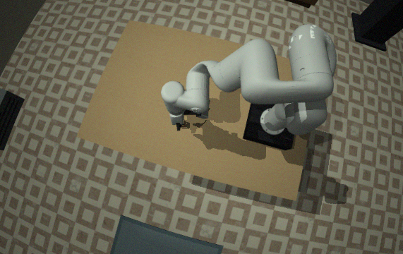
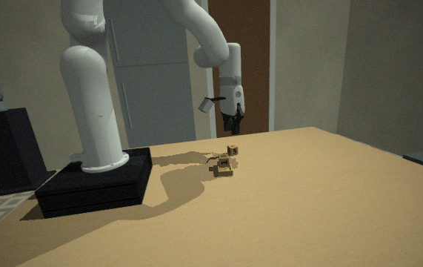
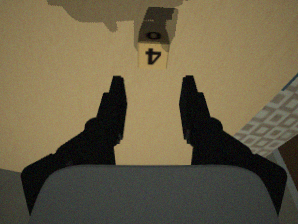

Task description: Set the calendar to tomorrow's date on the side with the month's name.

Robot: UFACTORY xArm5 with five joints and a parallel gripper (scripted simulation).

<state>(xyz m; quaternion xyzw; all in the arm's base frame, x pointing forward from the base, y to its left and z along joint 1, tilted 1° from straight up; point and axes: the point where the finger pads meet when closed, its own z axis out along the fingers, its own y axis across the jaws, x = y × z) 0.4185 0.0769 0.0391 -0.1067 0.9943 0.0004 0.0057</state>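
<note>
A small wooden tray lies on the table with one number cube standing in it. Only a shadow on the table shows at the top left of the wrist view. A second cube lies loose on the table just beyond the tray. It shows a 5 in the exterior view and a 4 in the wrist view. My gripper hangs well above the loose cube, pointing down. Its fingers stand half apart with nothing between them.
The arm's black base stands on the table to the left of the tray. A dark stand rises beyond the table's left edge. In the wrist view, the checkered floor shows past the table's edge on the right.
</note>
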